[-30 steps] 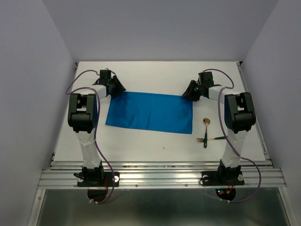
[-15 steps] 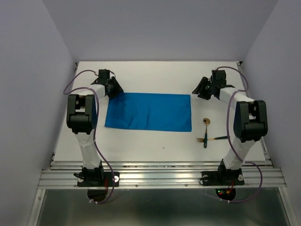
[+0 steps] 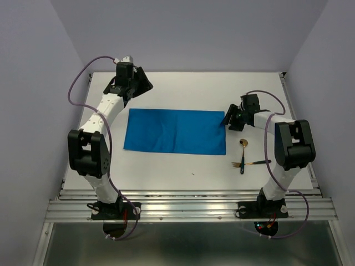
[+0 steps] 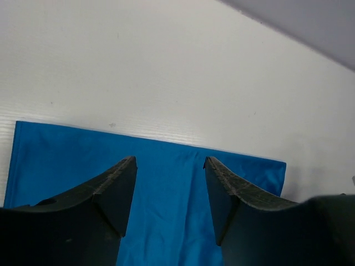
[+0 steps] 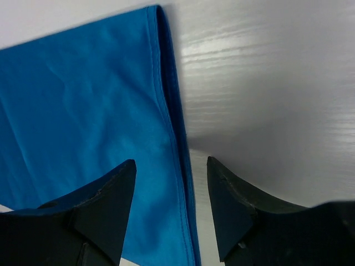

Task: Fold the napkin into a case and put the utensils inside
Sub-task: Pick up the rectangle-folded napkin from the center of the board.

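White table (image 3: 183,166), blue napkin (image 3: 175,131) lying flat. Left gripper (image 3: 141,83) near its far-left corner, right gripper (image 3: 229,119) over its right edge, both wide open and empty. Utensils (image 3: 242,163) just right of it.

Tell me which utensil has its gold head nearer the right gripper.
The spoon: its round gold bowl lies at the far end, just below the right gripper. The fork lies crosswise nearer the arm bases, crossing the spoon's handle.
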You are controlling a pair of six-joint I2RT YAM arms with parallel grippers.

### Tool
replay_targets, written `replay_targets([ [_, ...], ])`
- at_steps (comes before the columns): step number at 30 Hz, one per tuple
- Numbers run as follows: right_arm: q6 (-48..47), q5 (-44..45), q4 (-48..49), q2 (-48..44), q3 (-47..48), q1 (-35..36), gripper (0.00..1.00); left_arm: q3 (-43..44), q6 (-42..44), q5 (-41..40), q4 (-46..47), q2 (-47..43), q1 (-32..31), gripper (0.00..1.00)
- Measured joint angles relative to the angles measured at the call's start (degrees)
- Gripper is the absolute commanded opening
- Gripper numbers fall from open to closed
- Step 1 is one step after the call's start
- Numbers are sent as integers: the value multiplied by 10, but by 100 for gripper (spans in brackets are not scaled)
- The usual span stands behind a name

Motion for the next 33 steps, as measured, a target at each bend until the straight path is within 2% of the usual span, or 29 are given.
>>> replay_targets([
  [8,3,-16,33,0,-23,17,52,2,5,-9,-33,-44,-2,67],
  [9,4,-16,35,0,-23,23,45,2,6,-9,-39,-44,-6,67],
  [11,5,-10,43,3,-23,33,37,2,8,-10,-52,-44,-15,67],
  [12,10,-7,46,7,-23,39,27,2,9,-10,-54,-45,-18,67],
  [15,21,4,51,13,-23,47,16,-3,12,-10,-59,-52,-31,68],
  [20,29,15,52,14,-24,57,7,-62,15,-17,-40,-82,-39,68],
  [23,31,30,52,14,-23,68,12,-101,15,-23,-32,-87,-38,68],
  [27,29,53,45,14,-18,75,35,-134,15,-49,-41,-80,-36,68],
  [28,29,61,42,14,-16,75,47,-134,16,-58,-42,-77,-34,68],
  [29,29,72,39,11,-15,75,52,-134,18,-65,-43,-76,-31,68],
  [31,29,94,36,3,-14,78,58,-133,22,-77,-47,-75,-22,68],
  [33,30,120,26,-5,-15,78,59,-133,26,-84,-49,-72,-3,68],
])
